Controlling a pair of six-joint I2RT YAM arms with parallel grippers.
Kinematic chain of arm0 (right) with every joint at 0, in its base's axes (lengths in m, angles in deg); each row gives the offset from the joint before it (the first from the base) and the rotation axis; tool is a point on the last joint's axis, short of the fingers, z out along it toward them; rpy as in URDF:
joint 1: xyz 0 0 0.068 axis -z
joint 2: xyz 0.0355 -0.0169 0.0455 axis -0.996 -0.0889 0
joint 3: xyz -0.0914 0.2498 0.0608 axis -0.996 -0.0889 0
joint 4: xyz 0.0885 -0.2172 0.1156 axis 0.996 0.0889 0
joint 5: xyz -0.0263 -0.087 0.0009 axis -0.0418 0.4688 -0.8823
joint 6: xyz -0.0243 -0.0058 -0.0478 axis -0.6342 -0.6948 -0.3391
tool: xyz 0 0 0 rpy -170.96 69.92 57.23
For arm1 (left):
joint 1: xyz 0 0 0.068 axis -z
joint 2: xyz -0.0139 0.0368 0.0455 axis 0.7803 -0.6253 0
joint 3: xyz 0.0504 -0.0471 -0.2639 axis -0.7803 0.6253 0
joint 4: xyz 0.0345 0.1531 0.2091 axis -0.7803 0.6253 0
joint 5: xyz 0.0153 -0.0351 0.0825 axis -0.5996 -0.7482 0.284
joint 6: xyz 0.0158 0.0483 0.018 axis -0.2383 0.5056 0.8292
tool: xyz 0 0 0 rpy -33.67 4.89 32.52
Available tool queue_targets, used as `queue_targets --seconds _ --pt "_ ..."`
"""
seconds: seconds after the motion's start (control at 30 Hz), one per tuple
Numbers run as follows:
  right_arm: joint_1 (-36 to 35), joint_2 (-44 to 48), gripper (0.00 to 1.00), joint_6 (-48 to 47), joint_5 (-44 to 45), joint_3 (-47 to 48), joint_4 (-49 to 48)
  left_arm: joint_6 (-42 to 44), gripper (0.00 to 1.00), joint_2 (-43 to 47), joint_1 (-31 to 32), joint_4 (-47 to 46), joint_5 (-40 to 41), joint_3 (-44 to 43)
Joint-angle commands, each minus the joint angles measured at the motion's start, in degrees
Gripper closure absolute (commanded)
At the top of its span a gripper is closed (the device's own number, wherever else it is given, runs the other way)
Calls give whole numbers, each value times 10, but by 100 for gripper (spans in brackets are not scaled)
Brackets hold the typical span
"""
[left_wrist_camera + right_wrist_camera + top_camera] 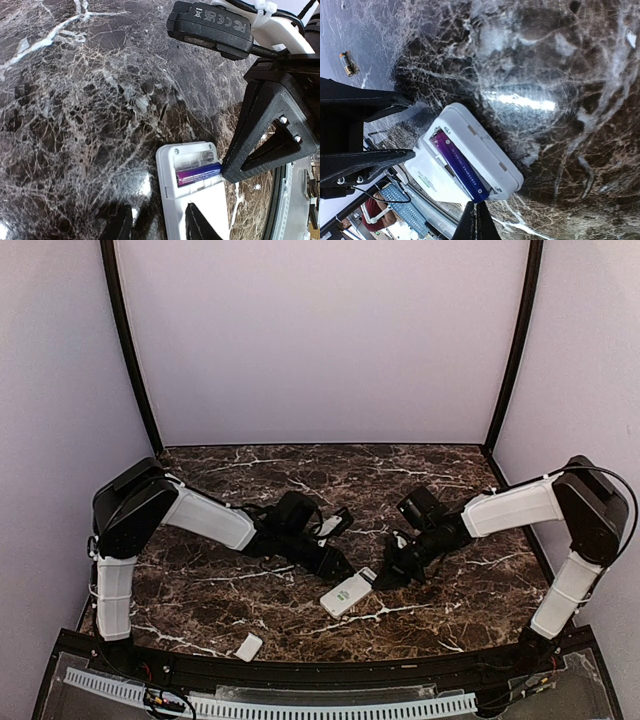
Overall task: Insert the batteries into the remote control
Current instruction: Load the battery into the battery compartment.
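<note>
- Right pincer (476, 214): nearest item in its wrist view. The jaws are pressed together to a single narrow tip and hold nothing. The tip sits at the end of the dark bluish battery, probably closed so as to poke or nudge it.
- Dark bluish battery (460, 165): lies lengthwise in the open compartment. One end is covered by the right pincer in the left wrist view, so whether it is fully seated cannot be told.
- Remote control (348, 594): mid-bench, toward the near side, lying back up to expose the compartment. Display and buttons are hidden underneath. The slot beside the seated battery looks empty.
- Left pincer (159, 209): the jaws stand partly apart, with one finger overlapping the remote's body and the other over bare bench. It likely steadies the handset, but a firm grip cannot be confirmed.
- Pale battery (348, 62): alone on the bench, well apart from the remote and not yet loaded. It is too small for detail.
- Cover plate (249, 646): set aside at the near edge, to the left of the remote.
- Bench (300, 470): dark veined marble.
</note>
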Motion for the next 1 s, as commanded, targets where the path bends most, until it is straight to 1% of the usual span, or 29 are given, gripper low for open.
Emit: queue_targets --seconds 0.0,0.13,0.37,0.57,0.77,0.97 --pt "1 -17 98 -8 7 18 -13 4 65 -19 1 32 -4 0" --pt "1 -24 100 -15 11 28 -9 4 66 -23 2 30 -7 -2" --pt "1 -40 100 -32 14 42 4 1 66 -27 3 23 -13 -1" --pt "1 -37 100 -40 15 45 15 -3 66 -27 3 21 -13 2" --pt "1 -34 93 -51 13 52 34 -6 66 -27 3 22 -9 3" --pt "0 -8 90 -63 19 46 74 -3 67 -27 3 27 -2 6"
